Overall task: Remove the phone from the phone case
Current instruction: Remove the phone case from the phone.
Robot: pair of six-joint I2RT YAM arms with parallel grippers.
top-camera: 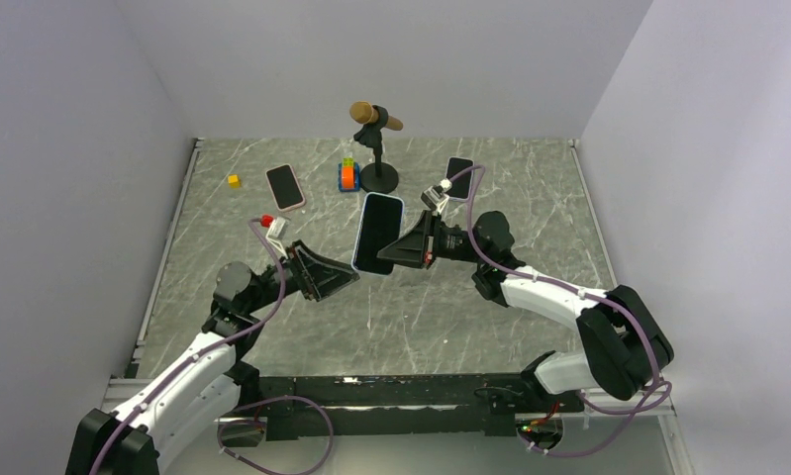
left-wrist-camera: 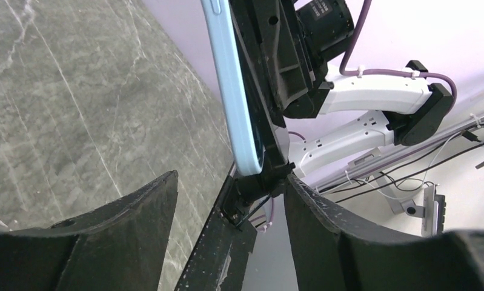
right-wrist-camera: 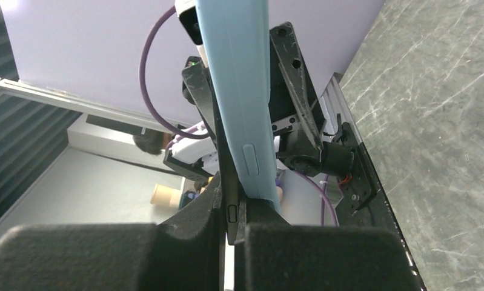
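Marble table (top-camera: 213, 233), phone (top-camera: 378, 230) in right end effector (top-camera: 397, 249)

Counter (top-camera: 530, 208), grey marbled top. Lying on it: yellow block (top-camera: 234, 180); pink-edged phone (top-camera: 285, 186); orange and green block stack (top-camera: 347, 176); microphone stand (top-camera: 378, 178); dark phone (top-camera: 458, 176), far right.

Soft, even light comes from overhead, and the bench (top-camera: 272, 198) carries only faint shadows. The top view is sharp throughout. In the wrist views the left tool (left-wrist-camera: 230, 182) and right tool (right-wrist-camera: 230, 212) loom dark and blurred, the case (right-wrist-camera: 239, 91) just beyond them is crisp, and the walls farther past are pale and washed out.
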